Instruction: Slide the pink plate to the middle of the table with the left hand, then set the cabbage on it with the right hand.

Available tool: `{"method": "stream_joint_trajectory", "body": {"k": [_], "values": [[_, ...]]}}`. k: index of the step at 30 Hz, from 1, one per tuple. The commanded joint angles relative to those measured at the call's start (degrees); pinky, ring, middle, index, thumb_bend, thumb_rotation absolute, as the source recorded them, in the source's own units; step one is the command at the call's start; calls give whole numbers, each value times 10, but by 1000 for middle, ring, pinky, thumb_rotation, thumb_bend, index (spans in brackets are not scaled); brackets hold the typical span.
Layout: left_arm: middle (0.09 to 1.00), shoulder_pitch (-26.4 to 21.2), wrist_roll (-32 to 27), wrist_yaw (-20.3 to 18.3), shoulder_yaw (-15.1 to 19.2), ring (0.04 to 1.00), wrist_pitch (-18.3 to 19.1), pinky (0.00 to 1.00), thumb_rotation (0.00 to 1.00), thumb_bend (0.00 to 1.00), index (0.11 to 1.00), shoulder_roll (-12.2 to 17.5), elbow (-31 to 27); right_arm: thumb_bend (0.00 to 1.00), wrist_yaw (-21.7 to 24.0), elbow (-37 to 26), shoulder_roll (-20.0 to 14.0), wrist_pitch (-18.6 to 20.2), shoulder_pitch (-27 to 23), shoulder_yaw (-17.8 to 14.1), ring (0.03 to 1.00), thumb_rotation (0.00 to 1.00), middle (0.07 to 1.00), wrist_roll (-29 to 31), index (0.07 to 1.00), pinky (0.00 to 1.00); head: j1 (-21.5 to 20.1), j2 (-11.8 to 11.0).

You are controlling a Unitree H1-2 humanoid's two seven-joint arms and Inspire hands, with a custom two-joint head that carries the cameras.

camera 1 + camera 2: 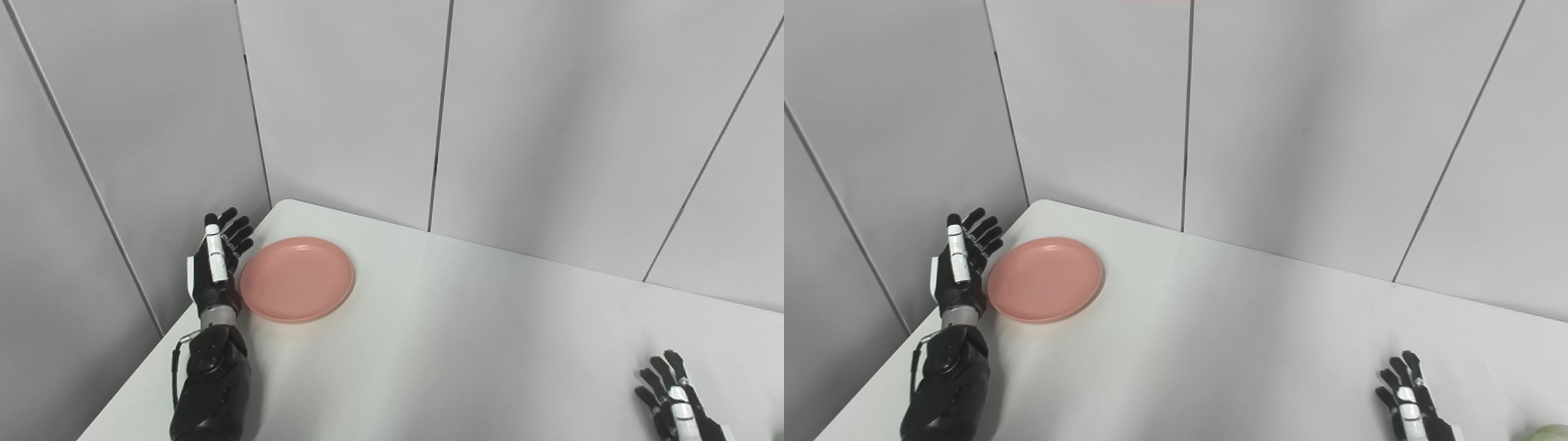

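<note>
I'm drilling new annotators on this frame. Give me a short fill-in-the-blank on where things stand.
1. The pink plate lies near the table's far ____ corner.
2. The left hand stands beside the plate with its fingers ____.
3. On the plate lies ____.
4. The right hand is open near the picture's ____ edge, by the cabbage.

Missing words: left; apart; nothing; bottom

Round, shallow pink plastic plate (297, 279) with a low raised rim, lying flat and upright on the white counter (465, 343) near its far left corner; nothing lies on it. Pale green cabbage (1548, 433), only a sliver visible at the near right edge, well apart from the plate.
</note>
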Motion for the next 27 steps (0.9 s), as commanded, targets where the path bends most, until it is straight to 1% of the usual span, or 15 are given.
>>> {"method": "stream_joint_trajectory", "body": {"k": [1, 3, 5, 6, 13, 15, 18, 22, 27], "values": [[761, -22, 6, -3, -5, 773, -13, 782, 966, 711, 749, 22, -5, 713, -5, 1, -7, -8, -2, -7, 941, 859, 955, -3, 978, 937, 1, 2], [771, -22, 3, -10, -9, 788, -5, 795, 961, 730, 757, 24, -4, 708, -6, 1, -9, -6, -2, -7, 950, 869, 965, -5, 986, 943, 2, 4], [780, -20, 1, -13, -14, 805, 0, 819, 960, 728, 767, 25, -5, 720, -5, 0, -9, -5, -2, -8, 951, 870, 967, -4, 989, 955, 2, 5], [783, -20, 2, -12, -17, 812, 2, 832, 965, 724, 772, 25, -5, 710, -5, -1, -9, -6, -2, -8, 950, 868, 968, -3, 989, 952, 2, 5], [792, -18, 10, -1, -29, 842, 9, 894, 973, 719, 782, 25, -9, 703, -7, -3, -9, -5, -1, -8, 954, 863, 971, -4, 993, 956, 3, 7], [799, -17, 11, 1, -30, 855, 11, 922, 979, 726, 783, 25, -11, 728, -7, -3, -9, -3, -1, -8, 956, 856, 971, -5, 990, 963, 3, 7], [808, -15, 15, 2, -33, 879, 16, 958, 993, 721, 792, 26, -14, 724, -4, 0, -11, -7, -2, -7, 965, 872, 978, -6, 999, 980, 3, 7], [824, -14, 16, 0, -36, 895, 31, 960, 989, 723, 808, 24, -22, 740, -6, -4, -12, -3, -1, -8, 965, 873, 976, -8, 1000, 984, 4, 9], [839, -10, 21, -1, -41, 908, 55, 972, 984, 739, 814, 22, -31, 719, -3, -6, -11, -4, -1, -9, 970, 863, 982, -1, 1000, 989, 4, 10]]}}
